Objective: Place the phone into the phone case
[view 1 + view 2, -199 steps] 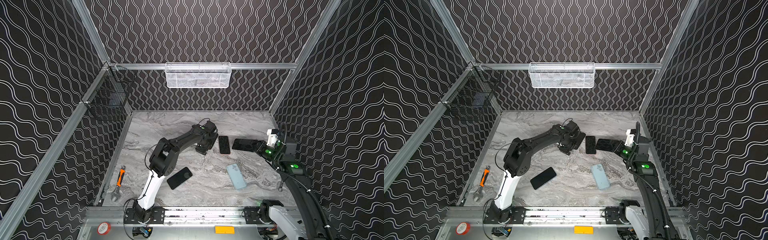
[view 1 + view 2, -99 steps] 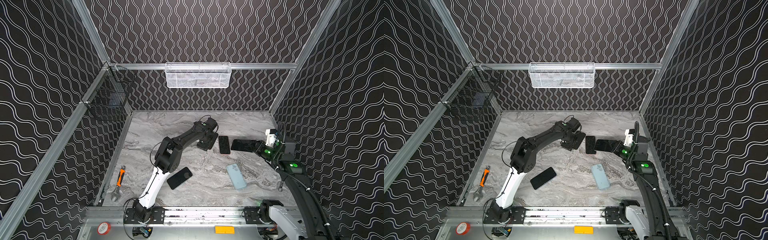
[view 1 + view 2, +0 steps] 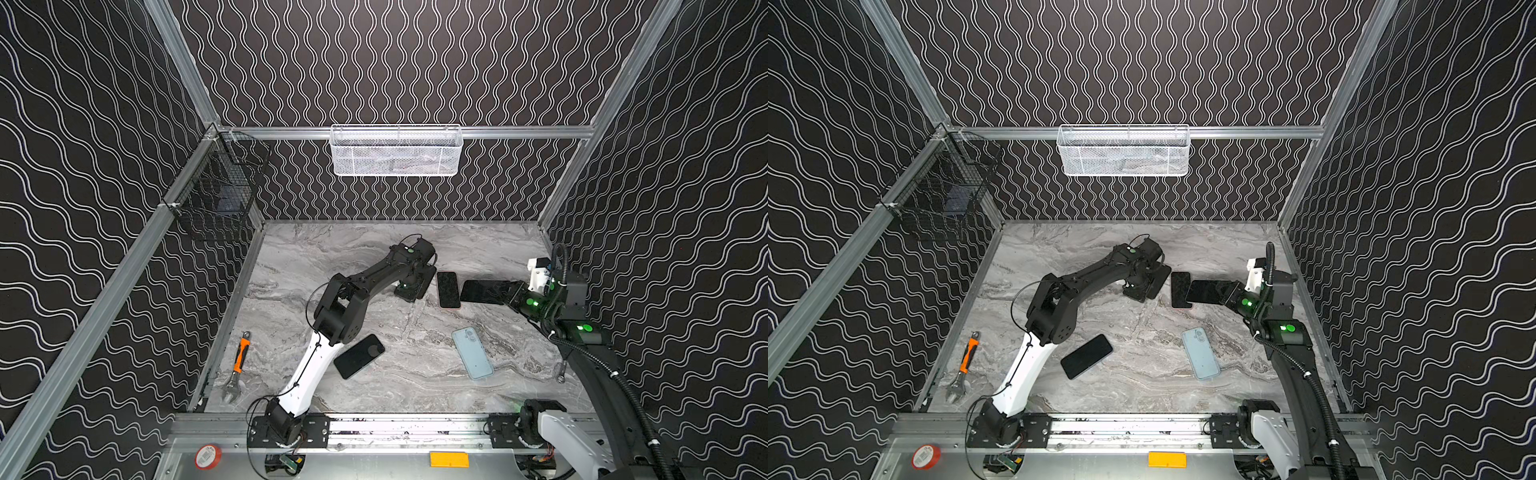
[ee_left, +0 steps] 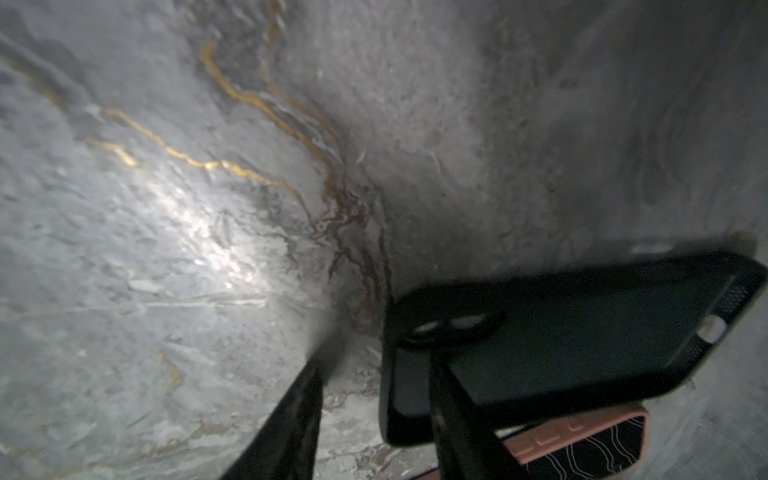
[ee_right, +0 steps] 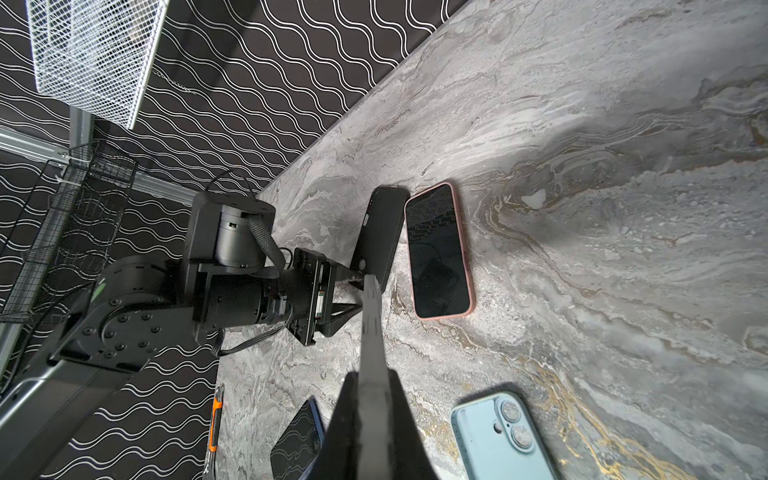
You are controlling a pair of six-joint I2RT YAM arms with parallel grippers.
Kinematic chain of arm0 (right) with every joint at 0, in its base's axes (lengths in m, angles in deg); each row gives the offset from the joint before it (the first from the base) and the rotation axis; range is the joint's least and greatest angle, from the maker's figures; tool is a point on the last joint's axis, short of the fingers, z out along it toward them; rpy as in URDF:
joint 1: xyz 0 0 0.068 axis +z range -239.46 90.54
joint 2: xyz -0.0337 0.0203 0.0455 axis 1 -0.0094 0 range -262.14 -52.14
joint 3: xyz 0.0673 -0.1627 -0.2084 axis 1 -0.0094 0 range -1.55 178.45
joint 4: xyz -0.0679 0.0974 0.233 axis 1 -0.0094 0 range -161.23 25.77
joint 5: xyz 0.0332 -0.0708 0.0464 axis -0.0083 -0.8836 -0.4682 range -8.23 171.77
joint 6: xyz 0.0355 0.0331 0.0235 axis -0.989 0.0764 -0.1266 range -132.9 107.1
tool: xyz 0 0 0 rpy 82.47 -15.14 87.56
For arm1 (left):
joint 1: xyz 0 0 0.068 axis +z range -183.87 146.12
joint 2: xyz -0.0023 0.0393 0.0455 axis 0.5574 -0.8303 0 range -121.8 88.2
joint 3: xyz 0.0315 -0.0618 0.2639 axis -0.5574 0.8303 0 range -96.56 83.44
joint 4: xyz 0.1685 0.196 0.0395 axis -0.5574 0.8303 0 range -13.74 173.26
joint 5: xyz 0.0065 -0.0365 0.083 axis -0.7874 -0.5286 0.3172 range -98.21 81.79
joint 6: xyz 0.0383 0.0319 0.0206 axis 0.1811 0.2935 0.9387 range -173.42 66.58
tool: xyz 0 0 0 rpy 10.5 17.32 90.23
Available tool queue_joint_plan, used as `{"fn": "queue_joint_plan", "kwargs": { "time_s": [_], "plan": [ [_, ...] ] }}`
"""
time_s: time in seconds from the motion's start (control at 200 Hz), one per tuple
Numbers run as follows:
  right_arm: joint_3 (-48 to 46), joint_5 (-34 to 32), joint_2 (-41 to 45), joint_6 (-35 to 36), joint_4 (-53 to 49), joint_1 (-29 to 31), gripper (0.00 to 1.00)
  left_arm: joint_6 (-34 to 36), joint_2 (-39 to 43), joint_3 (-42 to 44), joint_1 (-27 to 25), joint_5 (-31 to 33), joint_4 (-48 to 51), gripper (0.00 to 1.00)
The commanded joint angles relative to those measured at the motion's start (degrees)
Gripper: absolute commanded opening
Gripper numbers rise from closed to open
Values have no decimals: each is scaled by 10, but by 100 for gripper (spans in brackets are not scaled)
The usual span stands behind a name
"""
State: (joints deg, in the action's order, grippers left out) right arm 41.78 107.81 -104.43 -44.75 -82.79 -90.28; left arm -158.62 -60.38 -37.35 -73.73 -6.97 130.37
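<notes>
On veined marble (image 3: 353,249), left gripper (image 4: 374,361) parted astride rim of matte black case (image 4: 582,332), right gripper (image 3: 516,296) clamping thin phone (image 3: 484,291).

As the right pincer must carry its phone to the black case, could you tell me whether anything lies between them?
Yes: the pink-cased phone lies flat on the table between the dark phone in the right pincer and the black case at the left pincer. It lies low, so passing over looks feasible.
</notes>
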Motion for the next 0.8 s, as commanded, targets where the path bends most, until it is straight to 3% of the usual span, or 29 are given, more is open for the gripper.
{"fn": "queue_joint_plan", "kwargs": {
  "time_s": [0.0, 0.21, 0.265, 0.546, 0.681, 0.796],
  "plan": [
    [8, 8, -3, 8, 26, 1, 0, -6, -13, -5, 1, 10, 0, 35],
    [8, 2, -3, 5, 23, 1, 0, 6, -36, -40, 1, 18, 56, 30],
    [7, -2, -1, 6, 22, 1, 0, 6, -38, -40, 1, 16, 58, 24],
    [10, -5, -4, 10, 18, 1, 0, 37, 35, 57, 11, 55, 45, 11],
    [12, 2, -6, 13, 15, 1, 0, 107, 113, 158, 38, 77, 14, 7],
    [13, 4, -4, 9, 18, 1, 0, 246, 184, 251, 69, 70, -54, 4]
  ]
}}
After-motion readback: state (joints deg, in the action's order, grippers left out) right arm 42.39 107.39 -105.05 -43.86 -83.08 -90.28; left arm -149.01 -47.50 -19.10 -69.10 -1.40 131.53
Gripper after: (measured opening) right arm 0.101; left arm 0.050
